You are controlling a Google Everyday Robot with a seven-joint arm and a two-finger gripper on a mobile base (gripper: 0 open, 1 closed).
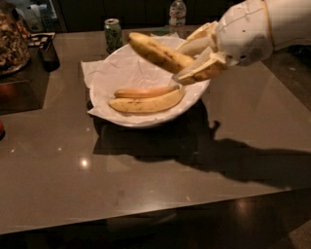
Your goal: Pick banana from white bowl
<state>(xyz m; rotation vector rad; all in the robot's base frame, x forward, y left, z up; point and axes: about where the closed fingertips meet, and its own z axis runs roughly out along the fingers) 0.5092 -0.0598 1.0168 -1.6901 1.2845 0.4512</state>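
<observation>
My gripper (187,61) is shut on the banana (158,52), a long yellow one with brown speckles, and holds it in the air above the right side of the white bowl (121,73). The banana points up and to the left, clear of the bowl. The bowl is wide, shallow and lined with crumpled white paper. Two other bananas lie in it: a paler yellow one (146,103) in front and a thinner orange-brown one (143,92) behind it. My white arm (252,29) comes in from the upper right.
The bowl stands on a dark glossy table (146,185). A green can (112,32) and a clear water bottle (177,12) stand behind the bowl. A dark object (47,54) and a container of snacks (12,34) are at the far left.
</observation>
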